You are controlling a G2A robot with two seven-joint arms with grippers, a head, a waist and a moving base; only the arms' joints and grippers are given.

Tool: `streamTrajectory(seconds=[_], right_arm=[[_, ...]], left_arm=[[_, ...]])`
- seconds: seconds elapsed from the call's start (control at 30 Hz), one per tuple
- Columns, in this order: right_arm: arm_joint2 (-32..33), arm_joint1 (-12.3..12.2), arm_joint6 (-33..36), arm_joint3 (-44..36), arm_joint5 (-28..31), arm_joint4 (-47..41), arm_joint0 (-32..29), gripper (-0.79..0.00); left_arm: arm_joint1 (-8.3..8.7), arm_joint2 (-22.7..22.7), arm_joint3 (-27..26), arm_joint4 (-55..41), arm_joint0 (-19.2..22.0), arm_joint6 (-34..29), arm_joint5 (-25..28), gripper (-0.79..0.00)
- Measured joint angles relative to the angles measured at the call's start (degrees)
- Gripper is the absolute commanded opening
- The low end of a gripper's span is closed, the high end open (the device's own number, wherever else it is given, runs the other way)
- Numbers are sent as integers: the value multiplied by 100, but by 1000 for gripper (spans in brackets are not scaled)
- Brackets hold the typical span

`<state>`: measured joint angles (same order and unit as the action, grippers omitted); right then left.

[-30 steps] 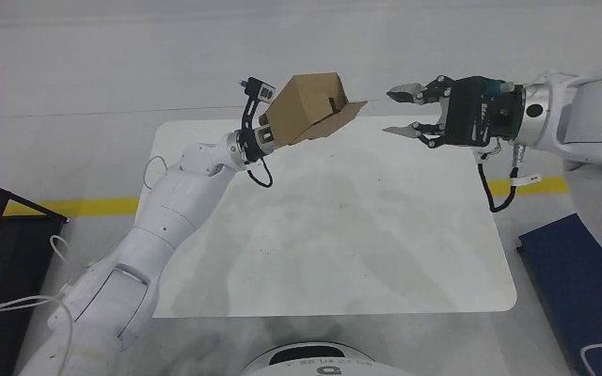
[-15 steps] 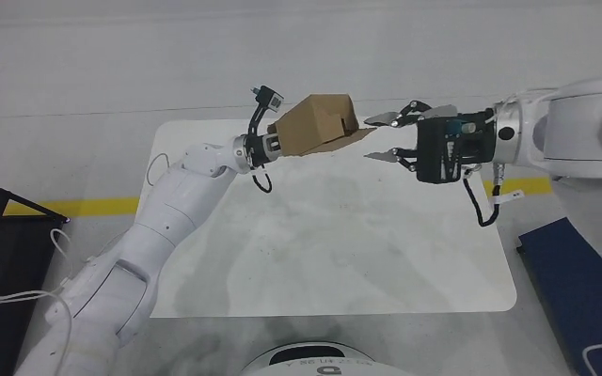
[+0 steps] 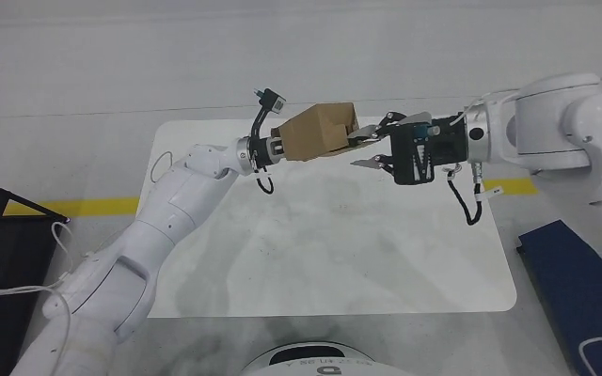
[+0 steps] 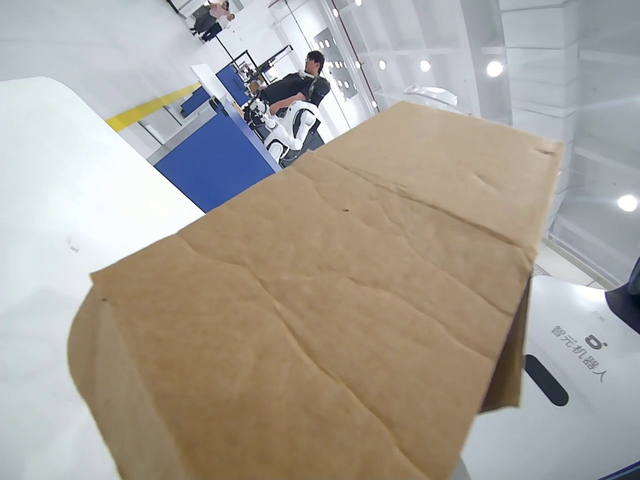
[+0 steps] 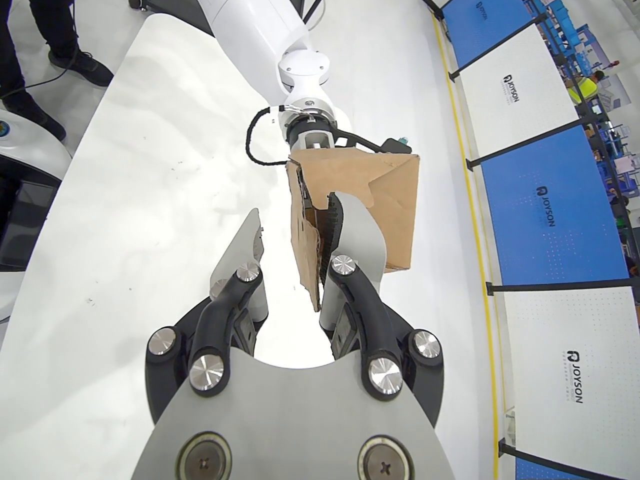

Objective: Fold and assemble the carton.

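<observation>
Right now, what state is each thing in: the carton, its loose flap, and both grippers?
carton: partly folded, held up in the air above the table.
left gripper: shut on the carton's far end, holding it up.
right gripper: open, set astride the carton's near edge, not clamped.
flap: unfolded, sticking out between the right gripper's open jaws.
</observation>
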<state>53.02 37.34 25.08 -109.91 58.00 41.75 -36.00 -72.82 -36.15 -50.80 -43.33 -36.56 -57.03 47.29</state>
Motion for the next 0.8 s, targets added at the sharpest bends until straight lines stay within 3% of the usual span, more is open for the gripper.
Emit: streamTrajectory(seconds=[0.27,0.53,0.8], right_arm=[[-446,11,-80,134,0,-29,351,-499],[-397,-54,-427,190,0,51,439,-533],[-388,-120,-554,53,0,192,447,-511]], left_arm=[[28,263,60,9,101,123,123,-785],[105,403,111,-120,123,238,237,-785],[166,506,99,-260,144,281,280,-785]])
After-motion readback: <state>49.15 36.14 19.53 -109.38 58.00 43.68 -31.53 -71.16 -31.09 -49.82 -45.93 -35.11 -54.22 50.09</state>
